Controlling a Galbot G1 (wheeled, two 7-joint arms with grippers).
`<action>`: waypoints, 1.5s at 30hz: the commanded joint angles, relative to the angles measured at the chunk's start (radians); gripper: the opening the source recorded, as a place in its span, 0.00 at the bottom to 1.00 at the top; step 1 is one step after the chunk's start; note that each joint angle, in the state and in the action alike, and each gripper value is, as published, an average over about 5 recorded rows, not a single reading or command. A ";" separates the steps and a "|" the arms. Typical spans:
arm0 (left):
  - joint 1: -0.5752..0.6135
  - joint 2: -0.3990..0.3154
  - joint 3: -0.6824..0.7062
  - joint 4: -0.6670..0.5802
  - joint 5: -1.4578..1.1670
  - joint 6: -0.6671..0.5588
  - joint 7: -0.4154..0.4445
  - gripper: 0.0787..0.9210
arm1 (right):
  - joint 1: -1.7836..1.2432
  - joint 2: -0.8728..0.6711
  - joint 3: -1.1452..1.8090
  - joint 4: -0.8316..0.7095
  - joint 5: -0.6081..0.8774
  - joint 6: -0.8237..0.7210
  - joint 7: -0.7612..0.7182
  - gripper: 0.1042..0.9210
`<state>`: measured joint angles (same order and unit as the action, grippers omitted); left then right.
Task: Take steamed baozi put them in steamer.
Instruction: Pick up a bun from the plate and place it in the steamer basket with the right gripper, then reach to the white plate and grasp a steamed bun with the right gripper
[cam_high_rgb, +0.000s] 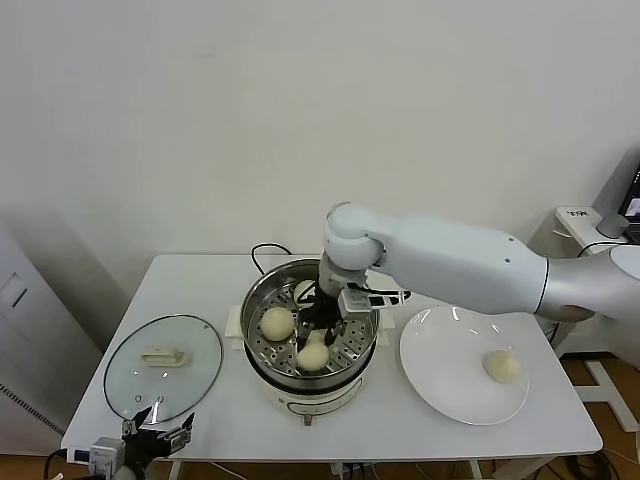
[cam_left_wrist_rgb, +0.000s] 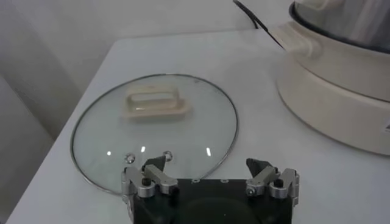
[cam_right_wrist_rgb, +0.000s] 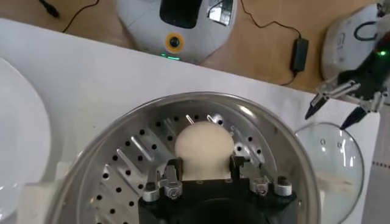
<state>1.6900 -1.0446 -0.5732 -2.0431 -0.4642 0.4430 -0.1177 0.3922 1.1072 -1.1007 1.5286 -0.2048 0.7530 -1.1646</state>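
Observation:
The steamer (cam_high_rgb: 252, 312) stands mid-table, a shiny steel pot on a white base. My right gripper (cam_high_rgb: 322, 335) reaches down into it and is shut on a cream-white steamed baozi (cam_high_rgb: 313, 355), low over the perforated tray. In the right wrist view the fingers press both sides of this baozi (cam_right_wrist_rgb: 204, 146) inside the steamer (cam_right_wrist_rgb: 122, 131). A second baozi (cam_high_rgb: 277, 322) lies on the tray's left side. A third baozi (cam_high_rgb: 304, 290) shows partly behind the wrist. One more baozi (cam_high_rgb: 502, 366) sits on the white plate (cam_high_rgb: 445, 350). My left gripper (cam_high_rgb: 160, 436) is open at the table's front left corner.
The glass lid (cam_high_rgb: 163, 365) with a cream handle lies flat left of the steamer, just ahead of the left gripper (cam_left_wrist_rgb: 210, 167). A black cord runs behind the steamer. The table's front edge is close to the lid and the plate.

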 joint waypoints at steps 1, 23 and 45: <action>-0.001 0.000 0.001 0.002 0.000 0.000 0.000 0.88 | -0.048 0.013 0.014 -0.001 -0.048 0.026 0.005 0.46; 0.002 0.000 -0.004 -0.006 -0.002 -0.002 0.000 0.88 | 0.157 -0.081 0.084 -0.295 0.214 -0.234 -0.038 0.88; 0.005 0.005 -0.020 -0.008 -0.013 -0.001 -0.002 0.88 | 0.172 -0.408 -0.141 -0.553 0.441 -0.673 -0.189 0.88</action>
<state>1.6940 -1.0405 -0.5926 -2.0504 -0.4765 0.4401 -0.1191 0.5728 0.8278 -1.1712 1.0675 0.1620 0.2210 -1.3161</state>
